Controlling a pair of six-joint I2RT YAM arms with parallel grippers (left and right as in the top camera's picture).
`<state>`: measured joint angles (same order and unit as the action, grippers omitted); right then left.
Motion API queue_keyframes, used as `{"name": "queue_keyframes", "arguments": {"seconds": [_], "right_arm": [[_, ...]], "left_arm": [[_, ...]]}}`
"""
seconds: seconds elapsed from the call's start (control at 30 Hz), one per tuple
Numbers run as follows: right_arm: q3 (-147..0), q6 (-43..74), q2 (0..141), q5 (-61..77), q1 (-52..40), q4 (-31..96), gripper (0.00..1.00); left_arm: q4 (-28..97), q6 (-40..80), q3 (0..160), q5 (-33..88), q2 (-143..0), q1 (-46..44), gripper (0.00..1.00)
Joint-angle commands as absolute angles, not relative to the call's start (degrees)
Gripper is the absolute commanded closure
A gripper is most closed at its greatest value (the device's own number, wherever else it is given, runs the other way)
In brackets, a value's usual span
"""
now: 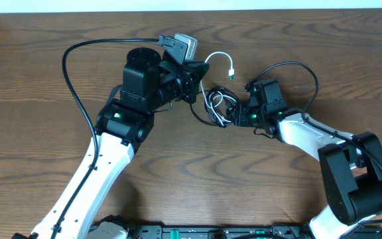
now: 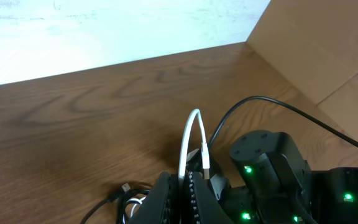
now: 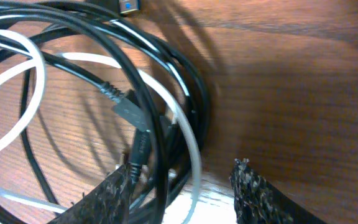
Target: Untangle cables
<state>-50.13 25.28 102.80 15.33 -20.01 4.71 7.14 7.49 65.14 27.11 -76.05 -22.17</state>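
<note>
With our left gripper (image 2: 180, 183) pinched shut on the white cable (image 2: 191, 134) and our right gripper (image 3: 182, 196) half open over the black cables (image 3: 135, 81) coiled on the table (image 1: 244, 186), we risk cinching the tangle if we pull.

The cables (image 1: 215, 106) lie on the surface (image 1: 277, 40) between the left tool (image 2: 180, 183) and the right tool (image 3: 184, 174). One cord (image 2: 183, 149) arches from the left tool, behind the rest.

Two white-and-black arms dotted with green lights.
The left arm (image 1: 91, 172) and right arm (image 1: 307, 136) have white link shells, black joint housings and thick black cables (image 1: 64, 66) looping alongside; the right hand (image 3: 182, 174) has dark, rough-textured pads (image 3: 257, 196).
</note>
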Motion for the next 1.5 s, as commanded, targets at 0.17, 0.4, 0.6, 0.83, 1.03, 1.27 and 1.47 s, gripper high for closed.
{"name": "queue_keyframes", "arguments": {"seconds": [0.17, 0.4, 0.6, 0.83, 1.03, 1.27, 1.47], "right_arm": [[-50.02, 22.52, 100.27, 11.68, -20.21, 5.19, 0.52], [-50.78, 21.82, 98.67, 11.00, -20.18, 5.34, 0.53], [-50.96, 21.56, 98.45, 12.14, -20.32, 5.34, 0.54], [-50.96, 21.58, 98.45, 15.51, -20.36, 4.71, 0.59], [-50.96, 21.58, 98.45, 18.17, -20.36, 3.38, 0.62], [-50.96, 20.93, 98.45, 19.46, -20.36, 3.20, 0.62], [-50.96, 20.93, 98.45, 20.10, -20.60, 3.20, 0.62]], "left_arm": [[7.25, 7.16, 66.63, 27.86, -74.78, -21.91, 0.92], [7.68, 7.16, 66.63, 27.86, -74.78, -21.91, 0.92], [7.68, 7.16, 66.63, 27.86, -74.78, -21.91, 0.92], [7.68, 7.18, 66.63, 27.86, -74.78, -21.91, 0.92], [7.70, 7.16, 66.63, 27.86, -74.78, -21.91, 0.92], [7.73, 7.16, 66.63, 27.86, -74.81, -21.91, 0.92], [7.73, 7.16, 66.61, 27.86, -74.81, -21.91, 0.92]]}}
